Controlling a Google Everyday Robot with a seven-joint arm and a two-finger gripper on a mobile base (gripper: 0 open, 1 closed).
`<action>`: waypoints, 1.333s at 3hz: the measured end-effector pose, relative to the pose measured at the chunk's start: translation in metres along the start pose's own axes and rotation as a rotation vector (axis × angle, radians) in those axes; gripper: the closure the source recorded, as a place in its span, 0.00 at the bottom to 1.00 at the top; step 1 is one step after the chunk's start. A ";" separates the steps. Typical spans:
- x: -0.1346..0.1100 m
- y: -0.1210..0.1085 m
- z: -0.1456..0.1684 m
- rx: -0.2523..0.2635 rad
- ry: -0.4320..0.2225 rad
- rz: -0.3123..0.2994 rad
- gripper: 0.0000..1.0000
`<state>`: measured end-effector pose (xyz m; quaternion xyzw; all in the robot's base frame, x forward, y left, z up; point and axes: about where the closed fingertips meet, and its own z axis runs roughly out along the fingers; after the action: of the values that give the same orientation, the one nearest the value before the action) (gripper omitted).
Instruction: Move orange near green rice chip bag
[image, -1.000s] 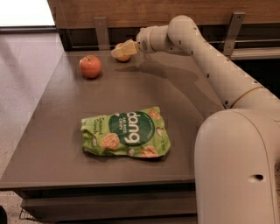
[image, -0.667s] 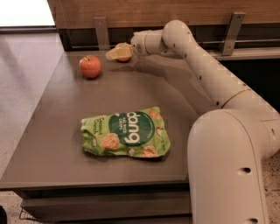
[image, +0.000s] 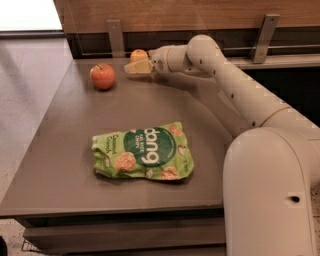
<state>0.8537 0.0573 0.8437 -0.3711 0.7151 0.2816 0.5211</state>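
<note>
The orange (image: 138, 53) sits at the far edge of the dark table (image: 60, 165), just right of a red apple (image: 102, 76). My gripper (image: 136, 67) is stretched out from the right, directly in front of the orange and partly covering its lower half. I cannot tell whether it touches the orange. The green rice chip bag (image: 142, 151) lies flat in the middle of the table nearer the front, well apart from the orange and the gripper.
A wooden wall panel with metal brackets (image: 115, 36) runs along the table's far edge right behind the orange. My arm (image: 235, 80) crosses the right side of the table. The floor drops off past the table's left edge.
The arm has reached further left and the gripper has dropped slightly, so the orange now shows behind it. The apple and the bag have not moved.
</note>
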 end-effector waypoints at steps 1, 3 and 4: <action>-0.002 0.002 0.003 -0.005 0.000 -0.004 0.46; -0.001 0.006 0.009 -0.014 0.002 -0.003 0.93; -0.001 0.009 0.012 -0.021 0.006 -0.003 1.00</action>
<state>0.8530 0.0715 0.8411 -0.3782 0.7132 0.2873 0.5156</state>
